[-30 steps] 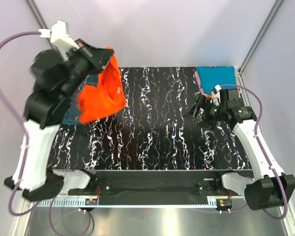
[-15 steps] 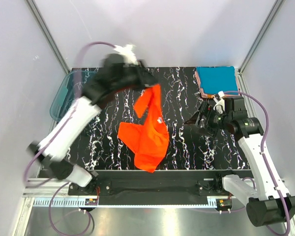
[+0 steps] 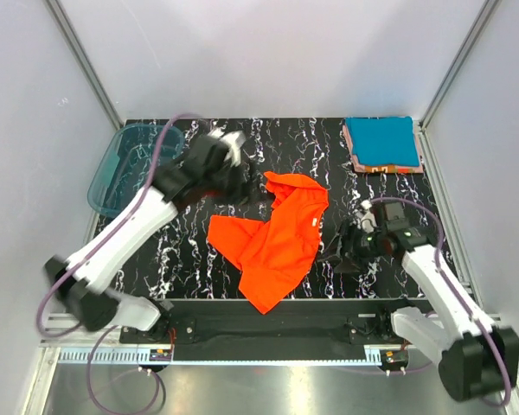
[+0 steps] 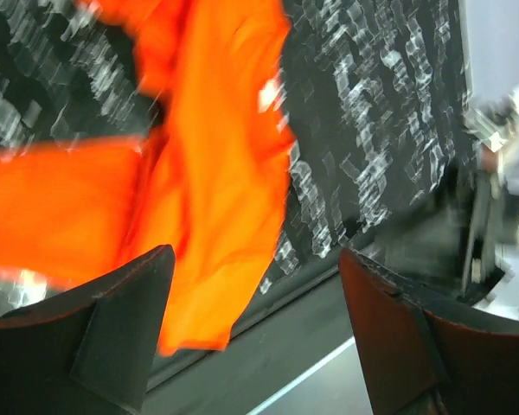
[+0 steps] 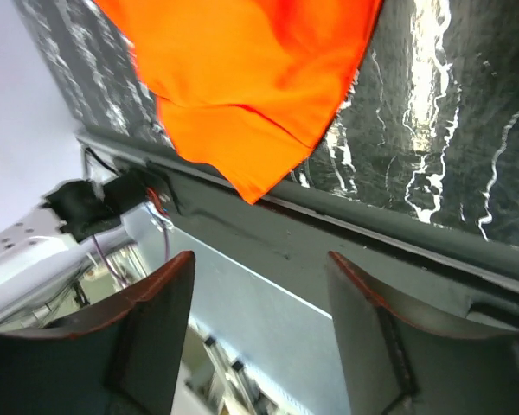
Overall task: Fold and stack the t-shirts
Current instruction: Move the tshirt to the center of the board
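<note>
Orange-red t-shirt (image 3: 277,238) lying crumpled mid-table (image 3: 329,164), awaiting flattening. Left gripper (image 3: 259,192) above its far edge, fingers spread, empty; right gripper (image 3: 342,255) alongside, likewise parted. Folded teal t-shirt (image 3: 381,141) at table's far-right corner, topping the stack.

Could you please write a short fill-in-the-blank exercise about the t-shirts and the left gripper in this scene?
The unfolded t-shirt in the middle of the table is ___ in colour.
The folded teal t-shirt sits at the table's far ___ corner.
The jaws of the left gripper stand ___, with nothing between them.
Missing words: orange, right, open.
</note>
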You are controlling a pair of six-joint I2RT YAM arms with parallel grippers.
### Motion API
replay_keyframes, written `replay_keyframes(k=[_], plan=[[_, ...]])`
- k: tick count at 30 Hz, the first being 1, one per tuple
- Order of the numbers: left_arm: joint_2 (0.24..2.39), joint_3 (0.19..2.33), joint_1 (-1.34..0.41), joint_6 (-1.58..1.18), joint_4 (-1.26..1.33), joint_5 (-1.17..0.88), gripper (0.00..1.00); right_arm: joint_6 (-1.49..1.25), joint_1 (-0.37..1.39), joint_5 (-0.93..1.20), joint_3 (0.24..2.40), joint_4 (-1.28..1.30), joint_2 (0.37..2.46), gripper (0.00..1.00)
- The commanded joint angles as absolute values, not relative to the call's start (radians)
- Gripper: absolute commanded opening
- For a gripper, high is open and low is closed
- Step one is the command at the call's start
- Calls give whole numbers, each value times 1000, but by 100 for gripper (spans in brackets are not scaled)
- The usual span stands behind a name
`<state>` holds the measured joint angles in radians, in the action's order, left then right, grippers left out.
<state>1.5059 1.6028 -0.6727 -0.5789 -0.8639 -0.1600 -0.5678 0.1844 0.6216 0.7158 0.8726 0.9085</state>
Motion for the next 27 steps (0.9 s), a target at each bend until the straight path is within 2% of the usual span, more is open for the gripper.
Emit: replay_keyframes(k=[1,3,4,8,11,12,16,20,24,25,27], plan=[[1315,1288,-621,-624,-821,-109,81,-638,253,631,661,664,994,73],[1266,1166,-572,-667,-796,-120,81,-659,259,563,661,605,1060,81],[1229,1069,-543,-679,-781,-115,81,-681,259,501,666,588,1087,81],[1213,953,-453,-704,-732,-138,82,-725,259,457,690,482,1265,80],[1279,953,-391,-686,-741,-106,87,-721,259,422,715,420,1365,74],[1304,960,-376,-680,-750,-97,88,-712,259,414,729,408,1386,68],[1428,994,-344,-649,-746,-106,89,-672,259,408,773,391,1497,58],[1540,999,-344,-656,-686,-173,86,-672,261,414,801,364,1577,57],[1604,989,-344,-699,-678,-157,79,-669,259,411,848,367,1649,54],[1609,974,-345,-703,-660,-155,78,-667,262,416,856,365,1661,51],[1634,966,-344,-703,-646,-161,74,-667,262,429,873,362,1690,34]])
